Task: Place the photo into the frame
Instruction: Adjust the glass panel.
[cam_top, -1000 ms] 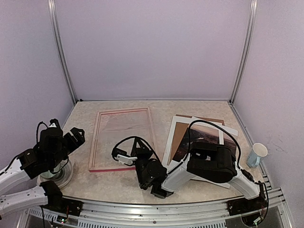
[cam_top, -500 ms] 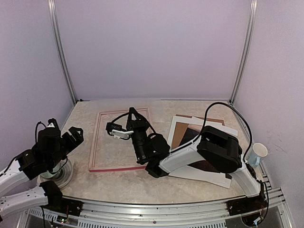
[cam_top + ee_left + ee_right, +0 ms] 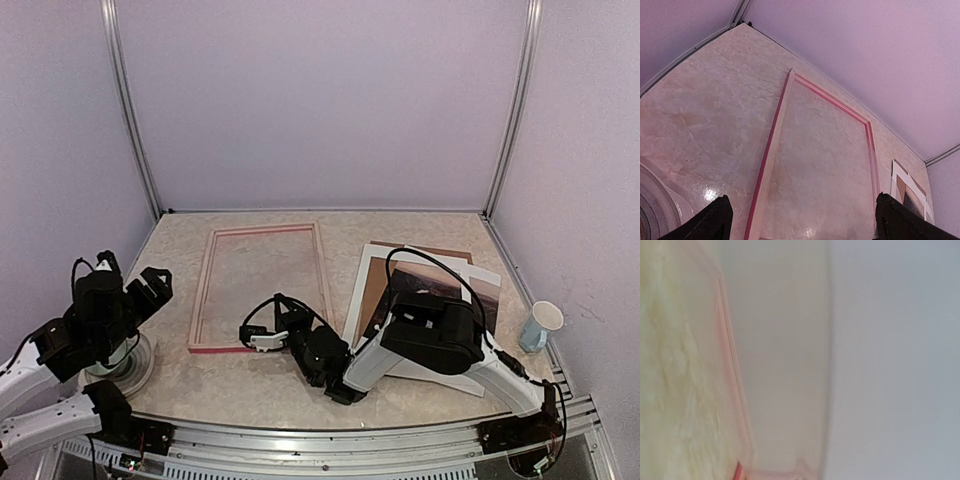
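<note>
Jaws of the left gripper [image 3: 130, 278] stand fully apart with nothing between them. In the left wrist view its two dark fingertips [image 3: 715, 220] sit at the lower corners, with bare tabletop and the frame beyond them. Jaws of the right gripper [image 3: 252, 335] are closed. They hold a thin clear sheet, and the right wrist view is too blurred to add more than a pale pink edge against the tabletop.

The frame [image 3: 203, 290], thin and pink-red, lies flat on the marbled table [image 3: 250, 385], which shows through its opening.
- **Left gripper:** raised, to the left of the frame's near left corner and apart from it.
- **Right gripper:** low over the middle of the frame's near edge. Whether it touches the moulding cannot be told.
- **The photo [image 3: 450, 283]:** a dark reddish-brown print lying outside the frame, just to its right, its near part hidden by the right arm.
- **White mat sheet [image 3: 352, 320] and brown backing board [image 3: 373, 285]:** stacked with the photo and showing at its frame-side edge.
- **Mug:** upright, well to the right of the frame, beyond the stack.
- **Round pale disc [image 3: 135, 368]:** on the table left of the frame, beneath the left arm.
</note>
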Tool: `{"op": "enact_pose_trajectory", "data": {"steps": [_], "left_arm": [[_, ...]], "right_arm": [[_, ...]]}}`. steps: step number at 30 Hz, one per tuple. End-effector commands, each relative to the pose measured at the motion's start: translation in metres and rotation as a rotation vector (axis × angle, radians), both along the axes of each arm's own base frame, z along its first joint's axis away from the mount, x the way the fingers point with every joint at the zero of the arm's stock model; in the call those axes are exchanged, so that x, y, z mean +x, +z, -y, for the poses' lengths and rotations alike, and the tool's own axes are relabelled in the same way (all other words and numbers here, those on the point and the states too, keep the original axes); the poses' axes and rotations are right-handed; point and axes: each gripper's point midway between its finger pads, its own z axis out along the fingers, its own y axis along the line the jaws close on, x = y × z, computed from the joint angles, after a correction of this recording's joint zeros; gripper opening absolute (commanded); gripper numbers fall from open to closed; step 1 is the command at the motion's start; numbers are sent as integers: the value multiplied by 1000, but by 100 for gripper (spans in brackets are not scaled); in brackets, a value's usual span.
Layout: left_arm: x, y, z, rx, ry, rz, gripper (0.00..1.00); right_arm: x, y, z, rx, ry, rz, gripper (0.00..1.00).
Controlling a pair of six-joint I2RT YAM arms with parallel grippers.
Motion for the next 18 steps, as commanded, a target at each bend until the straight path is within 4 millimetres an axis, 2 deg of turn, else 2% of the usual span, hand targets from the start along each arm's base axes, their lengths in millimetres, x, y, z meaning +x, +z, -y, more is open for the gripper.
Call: {"op": "enact_pose_trajectory", "data": {"steps": [1, 7, 10, 13, 18], "left_arm": [[-2, -9, -5, 7, 16, -22, 99], [-4, -10, -7, 2, 21, -17, 99], [-3, -11, -6, 0, 19, -18, 99], [-3, -14, -5, 0, 15, -26, 99], [-3, -18, -4, -4, 12, -26, 99]], "right_arm": [[6, -19, -5, 17, -1, -57, 0], [-4, -13, -13, 24, 7, -45, 0], [-7, -4, -13, 33, -12, -20, 0], [-10, 13, -6, 56, -47, 11, 0], [-17, 62, 4, 91, -66, 115, 0]]}}
